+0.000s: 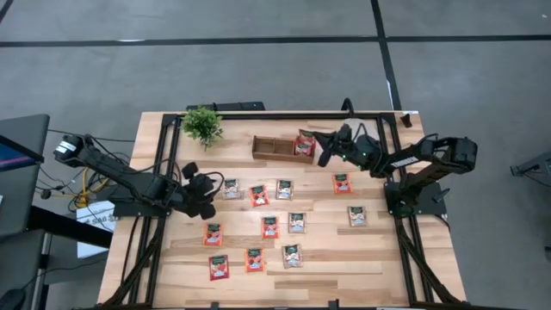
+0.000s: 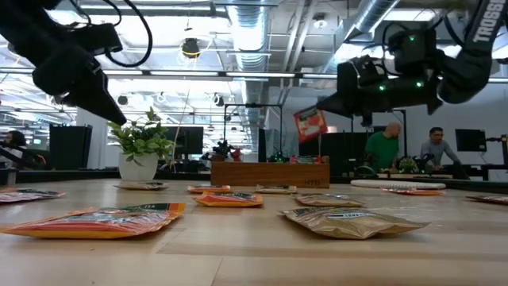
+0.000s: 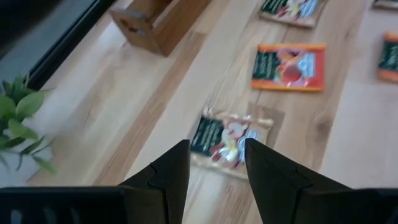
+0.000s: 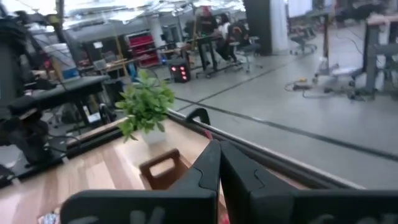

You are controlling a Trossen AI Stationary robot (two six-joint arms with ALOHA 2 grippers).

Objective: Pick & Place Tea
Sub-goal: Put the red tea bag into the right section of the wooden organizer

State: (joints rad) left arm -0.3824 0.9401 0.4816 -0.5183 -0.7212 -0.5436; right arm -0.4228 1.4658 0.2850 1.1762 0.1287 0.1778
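Red sachet (image 2: 310,123) is being held clamped in the right pincer (image 1: 320,147) above the tray (image 1: 274,149); the left pincer (image 3: 216,163) is hanging apart over a pale sachet (image 3: 229,138).

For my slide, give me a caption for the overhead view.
Right gripper holds a red sachet over the wooden tray; left gripper hovers open.

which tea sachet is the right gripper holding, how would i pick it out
Start at the brown wooden tray near the table's far edge, right of the potted plant. The red-orange sachet hangs over the tray's right end, pinched in the right gripper. It alone is lifted; every other sachet lies on the table or sits in the tray.
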